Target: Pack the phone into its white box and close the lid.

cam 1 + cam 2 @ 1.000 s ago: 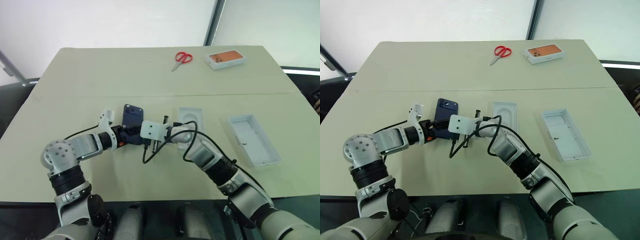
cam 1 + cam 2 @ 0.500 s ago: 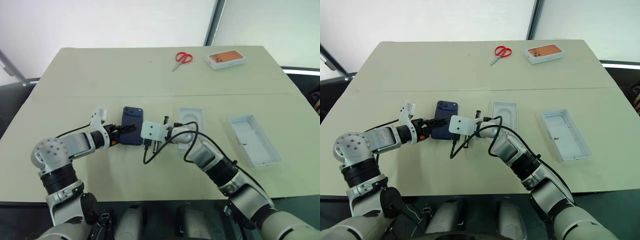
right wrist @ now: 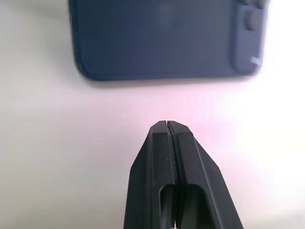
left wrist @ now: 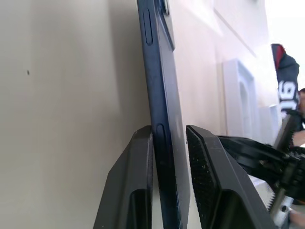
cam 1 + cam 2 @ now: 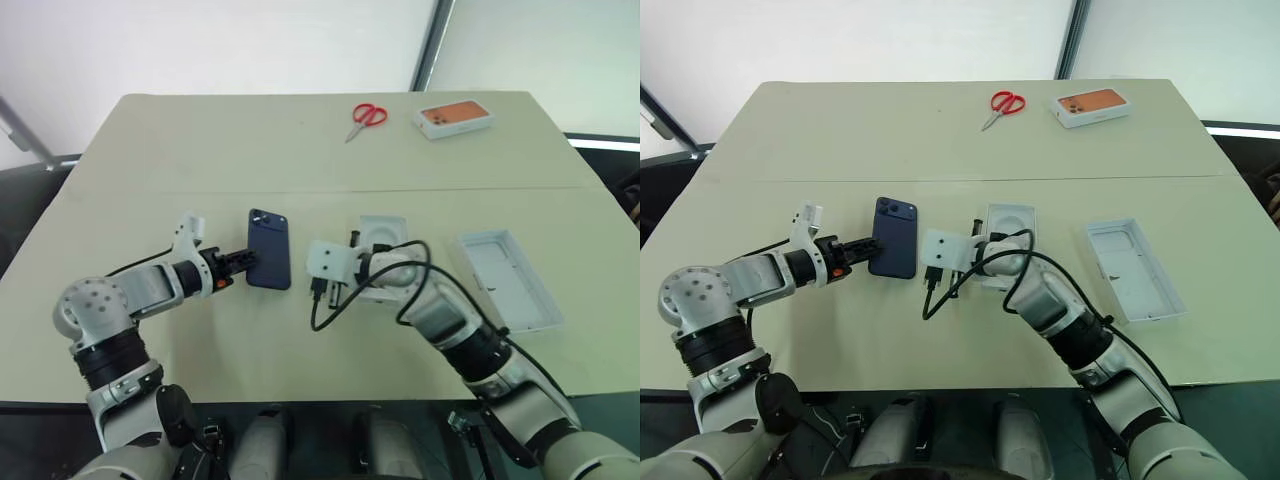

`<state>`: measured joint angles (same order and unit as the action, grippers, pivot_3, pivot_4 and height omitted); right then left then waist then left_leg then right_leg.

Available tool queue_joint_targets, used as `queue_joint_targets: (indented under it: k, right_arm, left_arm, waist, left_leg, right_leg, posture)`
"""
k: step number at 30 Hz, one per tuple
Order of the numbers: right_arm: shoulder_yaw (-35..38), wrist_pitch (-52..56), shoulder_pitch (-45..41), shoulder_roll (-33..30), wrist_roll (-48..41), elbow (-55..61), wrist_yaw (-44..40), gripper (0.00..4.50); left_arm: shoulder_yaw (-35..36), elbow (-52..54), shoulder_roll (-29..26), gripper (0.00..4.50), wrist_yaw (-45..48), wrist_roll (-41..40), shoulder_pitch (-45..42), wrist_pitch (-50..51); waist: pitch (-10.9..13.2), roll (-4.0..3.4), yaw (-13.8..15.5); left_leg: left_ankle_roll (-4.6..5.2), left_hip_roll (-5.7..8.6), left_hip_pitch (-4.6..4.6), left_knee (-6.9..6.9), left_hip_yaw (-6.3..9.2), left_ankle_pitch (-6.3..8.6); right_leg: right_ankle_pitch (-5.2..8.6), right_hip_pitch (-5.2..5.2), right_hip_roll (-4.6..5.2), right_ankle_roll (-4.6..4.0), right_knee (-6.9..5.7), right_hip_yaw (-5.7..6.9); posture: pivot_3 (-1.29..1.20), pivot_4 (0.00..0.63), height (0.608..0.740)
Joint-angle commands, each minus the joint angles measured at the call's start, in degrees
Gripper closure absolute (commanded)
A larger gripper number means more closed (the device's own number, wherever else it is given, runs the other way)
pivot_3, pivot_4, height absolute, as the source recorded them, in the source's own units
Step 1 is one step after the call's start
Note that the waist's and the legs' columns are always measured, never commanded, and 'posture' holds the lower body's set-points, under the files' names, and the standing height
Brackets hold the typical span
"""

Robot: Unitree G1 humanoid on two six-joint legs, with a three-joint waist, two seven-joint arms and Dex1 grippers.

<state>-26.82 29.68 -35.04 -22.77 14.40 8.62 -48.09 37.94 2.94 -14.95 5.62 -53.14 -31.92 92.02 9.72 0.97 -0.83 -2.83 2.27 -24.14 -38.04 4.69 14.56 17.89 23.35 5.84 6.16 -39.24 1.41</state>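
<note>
Left gripper now straddles the phone's long edge, one finger under, one over, clamping or nearly so; a second ago it stood wide open, so the grab has just happened; phone sits camera side up on the desk, left of centre, maybe tipped slightly at the held edge; right gripper, clenched empty, has pulled back rightward off the phone, now just beside it; likely handed the job to the left arm; thin white insert lies under the right wrist; white box further right, well apart from the phone, so a carry across is next; scissors and orange-printed box at far edge, unused.
</note>
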Motion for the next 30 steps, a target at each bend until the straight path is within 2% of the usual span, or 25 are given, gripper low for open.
queue_joint_targets:
  k: [1, 4, 12, 14, 16, 20, 23, 26, 30]
  right_arm:
    - [5.18, 4.03, 1.07, -1.17, -5.69, 9.54, -3.11, 4.5]
    - [6.31, 5.59, 1.91, -2.79, -6.6, 11.26, -3.32, 4.5]
    - [15.58, 9.54, 4.52, -10.0, -13.6, 15.83, -5.12, 4.5]
    - [21.36, 8.72, 7.55, -13.51, -17.48, 16.98, -7.38, 4.5]
    - [26.0, 8.6, 10.65, -17.12, -20.32, 17.23, -9.25, 4.5]
    - [29.07, 6.05, 15.06, -22.7, -20.81, 15.21, -9.53, 4.5]
    - [31.46, 4.48, 18.05, -25.57, -21.59, 13.7, -9.34, 4.5]
    - [33.28, 3.05, 20.19, -27.52, -21.6, 12.23, -8.64, 4.5]
    - [35.63, 1.78, 22.66, -30.45, -21.9, 10.79, -8.57, 4.5]
  left_arm:
    - [0.79, 1.77, 0.22, 3.62, 1.19, -2.0, -0.73, 0.48]
    - [0.61, 1.6, 0.73, 4.46, 1.01, -1.68, -0.89, 0.48]
    - [3.04, 1.32, 3.4, 4.46, 0.74, -4.25, -3.35, 0.47]
    - [1.39, 2.87, 6.86, 4.46, -0.57, -5.82, -5.12, 0.48]
    - [2.43, 4.1, 12.66, 4.46, -2.93, -7.36, -7.97, 0.03]
    - [5.33, 2.99, 22.86, 4.46, -9.17, -9.39, -11.99, -1.21]
    - [3.53, 0.95, 29.8, 4.46, -13.77, -8.3, -13.27, -2.84]
    - [-1.56, -2.21, 32.62, 4.46, -16.67, -5.69, -13.18, -5.38]
    - [-4.4, -7.47, 33.81, 4.46, -18.96, -6.32, -14.68, -8.95]
  waist:
    - [0.0, 0.0, 0.02]
    - [0.0, 0.01, 0.06]
    - [0.04, 0.05, 0.23]
    - [0.05, 0.09, 0.62]
    - [0.07, 0.12, 1.61]
    - [0.1, 0.17, 1.56]
    - [0.12, 0.2, 0.88]
    - [0.13, 0.19, 0.4]
    - [0.14, 0.21, 0.62]
  left_leg:
    - [0.0, 0.0, 0.0, 0.0, 0.01, 0.0]
    - [0.0, 0.0, 0.0, 0.01, 0.0, 0.0]
    - [0.01, 0.03, -0.02, 0.01, 0.0, 0.0]
    - [0.01, 0.03, -0.05, 0.0, 0.01, 0.0]
    - [0.04, 0.05, -0.13, -0.05, 0.05, 0.02]
    - [0.19, 0.09, -0.23, -0.18, -0.01, 0.1]
    - [0.19, 0.05, -0.18, -0.13, -0.09, 0.1]
    - [0.19, 0.01, -0.04, -0.06, -0.16, 0.1]
    - [0.19, 0.03, -0.07, -0.1, -0.15, 0.1]
  right_leg:
    - [0.0, 0.0, -0.01, 0.0, 0.0, 0.01]
    - [0.0, -0.01, -0.01, 0.0, 0.01, 0.0]
    - [0.0, -0.02, 0.03, 0.0, 0.04, 0.01]
    - [0.0, -0.02, 0.03, 0.0, 0.05, 0.02]
    - [0.0, -0.04, 0.05, 0.0, 0.14, 0.1]
    - [0.0, -0.08, 0.1, 0.01, 0.22, 0.11]
    - [0.0, -0.07, 0.07, 0.01, 0.2, 0.1]
    - [0.0, -0.09, 0.02, 0.01, 0.11, 0.04]
    - [0.0, -0.12, 0.05, 0.01, 0.13, 0.04]
  posture:
    - [0.0, 0.15, 0.697]
    - [0.0, 0.15, 0.697]
    - [0.0, 0.15, 0.697]
    - [0.0, 0.15, 0.697]
    - [0.0, 0.15, 0.697]
    - [0.0, 0.15, 0.697]
    - [0.0, 0.15, 0.697]
    - [0.0, 0.15, 0.697]
    - [0.0, 0.15, 0.697]
